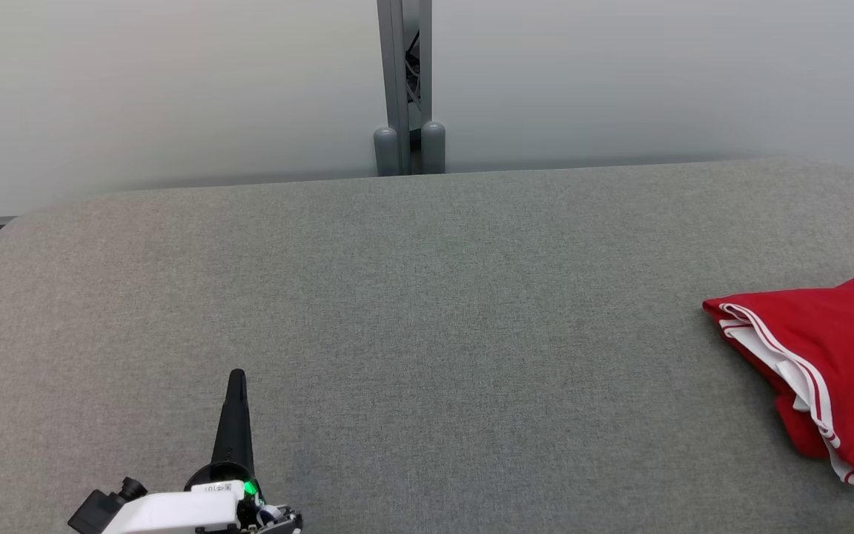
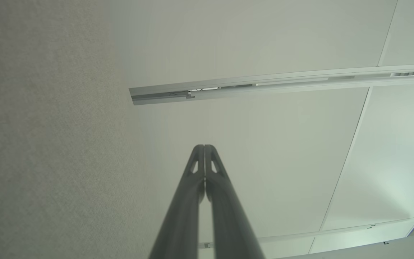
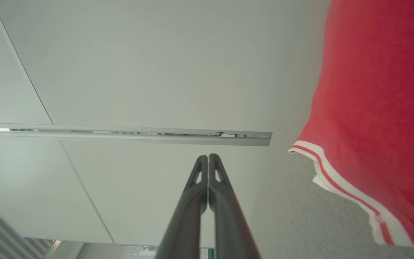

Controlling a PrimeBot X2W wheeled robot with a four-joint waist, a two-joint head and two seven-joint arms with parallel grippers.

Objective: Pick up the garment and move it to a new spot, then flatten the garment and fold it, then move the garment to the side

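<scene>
— Where does the garment lie?
— The red garment (image 1: 835, 363) lies on the grey bench (image 1: 427, 297), at the robot's far right. The right edge of the head view cuts part of it off. It is bunched in folded layers, and white-and-red striped trim runs along the side that faces the middle of the bench.

— Is either hand on it?
— No. The left hand (image 1: 236, 378) shows at the lower left of the head view, well apart from the garment. Its two dark fingers are pressed together and point up the view over bare bench cloth. It grips nothing.

— Does the left wrist view agree?
— It does. There the fingers (image 2: 185, 216) meet at their tips with nothing between them. The felt-like bench surface runs down the left of that view, with pale wall panels and a metal rail (image 2: 264, 84) beyond.

— And the right hand?
— The right hand (image 3: 208, 156) is closed too, tips touching and empty. In its wrist view the garment lies along the right side, near the fingers but not touching them. The striped hem rests on the bench cloth.

— What stands behind the bench?
— A grey upright post (image 1: 405, 81) stands at the far edge, against a pale wall (image 1: 175, 89).
</scene>
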